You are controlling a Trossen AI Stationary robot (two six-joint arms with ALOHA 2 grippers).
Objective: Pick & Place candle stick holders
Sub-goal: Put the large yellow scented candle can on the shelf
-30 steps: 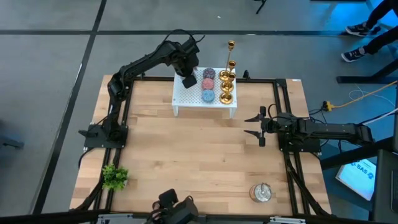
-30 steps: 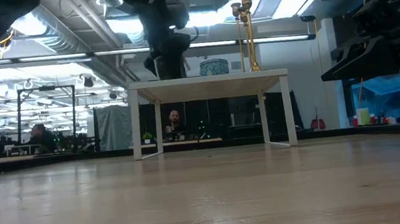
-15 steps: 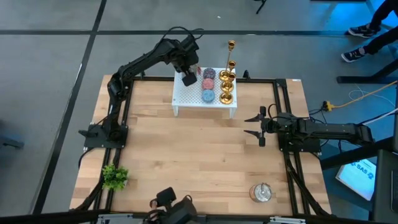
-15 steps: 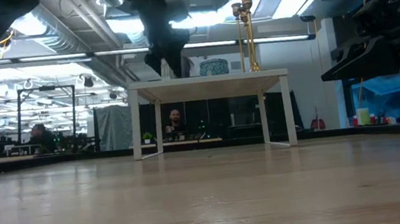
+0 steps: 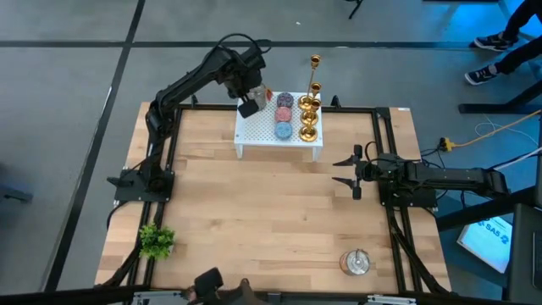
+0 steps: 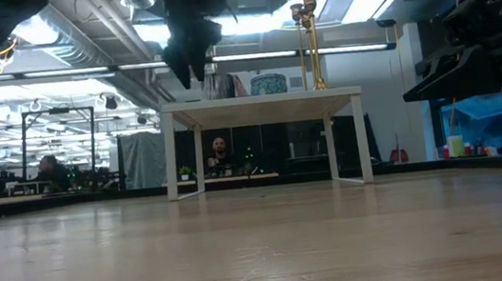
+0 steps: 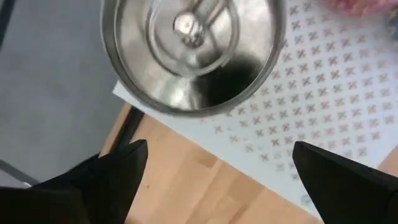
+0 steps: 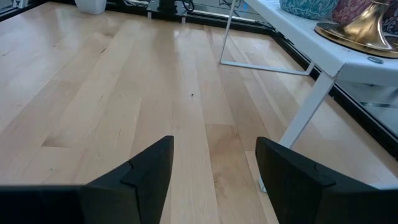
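Silver tin (image 5: pixel 356 262) lies at the lower right of the high view, a small green plant (image 5: pixel 157 241) at lower left; right gripper (image 5: pixel 346 170) waits at centre right over bare table (image 5: pixel 254 212), fingers apart, holding nothing; further back, white perforated stand (image 5: pixel 258 134) carries coloured discs (image 5: pixel 283 116) and the candle stick holders (image 5: pixel 309 110) grouped at its right end; left gripper (image 5: pixel 251 100) hangs over the stand's upper-left corner, fingers spread wide above a second silver tin (image 7: pixel 189 53), not gripping it.
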